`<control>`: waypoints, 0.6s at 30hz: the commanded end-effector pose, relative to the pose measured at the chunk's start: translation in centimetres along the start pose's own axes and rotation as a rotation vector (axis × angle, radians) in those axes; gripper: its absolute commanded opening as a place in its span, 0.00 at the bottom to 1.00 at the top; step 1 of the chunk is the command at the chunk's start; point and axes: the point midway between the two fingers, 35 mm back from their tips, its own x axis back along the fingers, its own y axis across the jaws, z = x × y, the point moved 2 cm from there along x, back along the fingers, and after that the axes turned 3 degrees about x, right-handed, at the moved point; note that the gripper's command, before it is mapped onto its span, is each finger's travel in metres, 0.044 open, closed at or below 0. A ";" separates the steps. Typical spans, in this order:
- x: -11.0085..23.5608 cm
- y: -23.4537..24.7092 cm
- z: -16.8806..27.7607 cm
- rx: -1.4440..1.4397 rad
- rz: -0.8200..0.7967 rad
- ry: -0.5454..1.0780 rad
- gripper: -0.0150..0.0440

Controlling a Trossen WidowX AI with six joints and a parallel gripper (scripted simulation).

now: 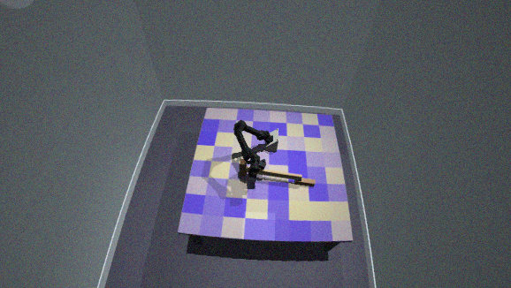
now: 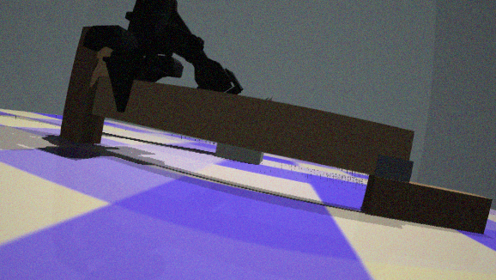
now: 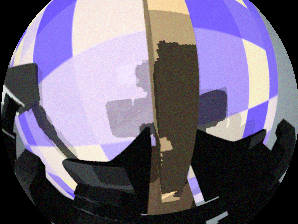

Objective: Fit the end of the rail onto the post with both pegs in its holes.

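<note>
The long brown rail (image 1: pixel 283 174) (image 2: pixel 257 122) (image 3: pixel 175 90) runs from the post to the footboard block (image 1: pixel 307 182) (image 2: pixel 429 206). It looks about level and clear of the table. Its far end sits in the dark bracket (image 2: pixel 394 168). Its near end meets the upright post (image 1: pixel 242 164) (image 2: pixel 81 103) with no gap visible in the exterior view. The pegs are not visible. My gripper (image 1: pixel 254 170) (image 2: pixel 121 98) (image 3: pixel 164 129) is slightly open, its fingers on either side of the rail near the post, with a thin gap beside the left finger in the wrist view. The far finger is hidden in the exterior view.
The checkered table (image 1: pixel 256 209) (image 2: pixel 206 228) carries the parts. The arm (image 1: pixel 242 141) (image 2: pixel 154 26) reaches over the rail's post end. A pale grey block (image 2: pixel 239 154) shows behind and below the rail. The arm's shadow falls left of the post.
</note>
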 end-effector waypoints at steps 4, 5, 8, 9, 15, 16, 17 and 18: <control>0.0 0.0 0.0 0.000 0.000 0.001 0.79; 0.0 0.0 0.0 0.000 0.000 0.001 0.83; 0.0 0.0 0.0 0.000 0.000 0.001 0.97; 0.0 0.0 0.0 0.000 0.000 0.001 1.00; 0.0 0.0 0.0 0.000 0.000 0.001 1.00; 0.2 0.0 -0.2 0.000 0.000 0.000 1.00; 0.6 -0.1 -0.7 0.000 0.000 -0.001 1.00; 1.5 -0.1 -1.6 0.001 0.001 -0.002 1.00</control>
